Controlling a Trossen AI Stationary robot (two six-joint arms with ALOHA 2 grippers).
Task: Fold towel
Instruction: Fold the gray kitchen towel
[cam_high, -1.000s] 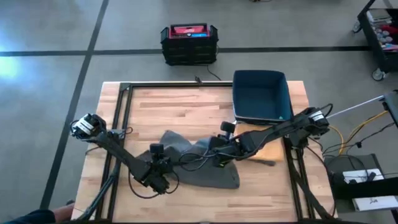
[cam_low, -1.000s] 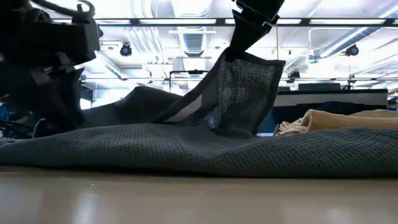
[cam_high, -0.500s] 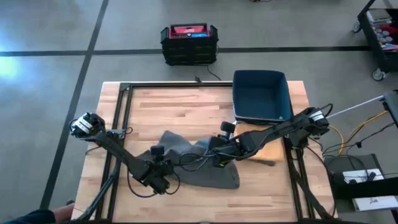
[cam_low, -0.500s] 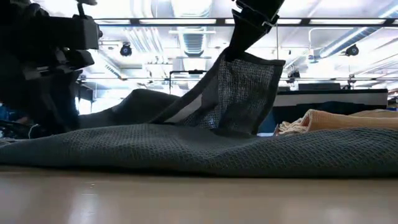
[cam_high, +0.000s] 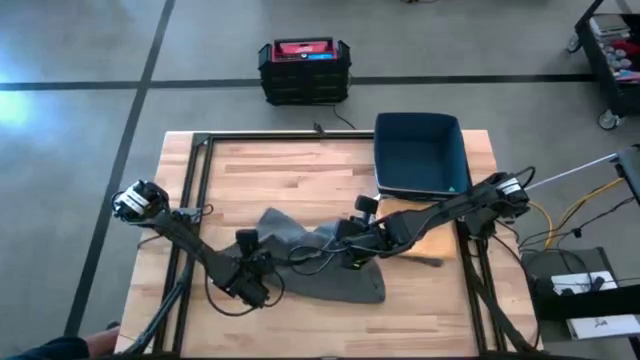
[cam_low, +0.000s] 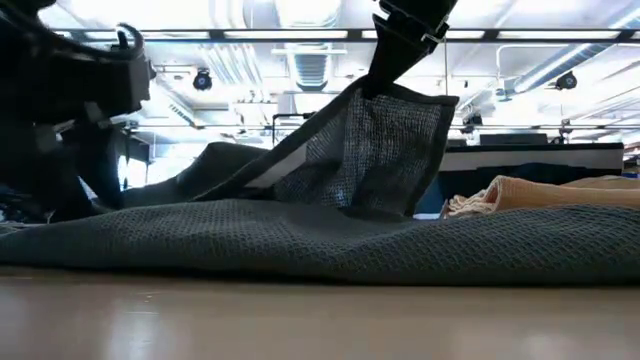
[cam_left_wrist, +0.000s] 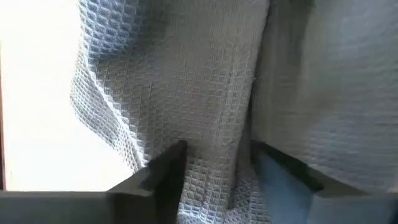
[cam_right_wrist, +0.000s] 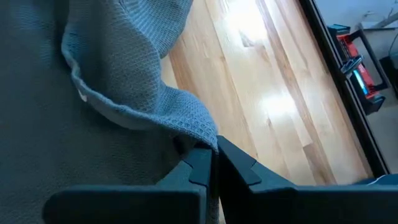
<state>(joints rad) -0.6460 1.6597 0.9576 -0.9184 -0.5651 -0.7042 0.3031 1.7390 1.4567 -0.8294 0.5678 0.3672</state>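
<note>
Grey waffle-weave towel (cam_high: 320, 262) lay crumpled on the wooden worktop (cam_high: 290, 180), toward the front edge, approx. midway betw. left and right edges, w/ bare wood behind it. Right gripper (cam_right_wrist: 211, 167) was pinched tight on a towel edge, fingers w/ almost no gap, thin fold of cloth caught betw. them; in the low view that part of the towel (cam_low: 390, 150) hung lifted off the surface as a draped flap, but the gripper itself was cut off by the frame top there. From above, right gripper (cam_high: 352, 240) sat over the towel's right half, its tips hidden under its own wrist and cables. Left gripper (cam_left_wrist: 214, 165) stood w/ fingers apart, a bunched ridge of towel (cam_left_wrist: 186, 81) running betw. them; whether pads actually pressed the cloth couldn't be made out, since fingertips were partly buried in folds. In the high view left gripper (cam_high: 252, 275) was at the towel's left front part, near the front edge, tips again hidden by the arm. In the low view the left arm showed only as a dark blur at the side. A tan cloth (cam_low: 540, 195) lay behind the towel on the right, partly hidden by the right arm. Dark blue bin (cam_high: 420, 155) sat at the back right corner, well apart from the towel. A black & red case (cam_high: 304, 70) stood on the floor beyond the back edge.
</note>
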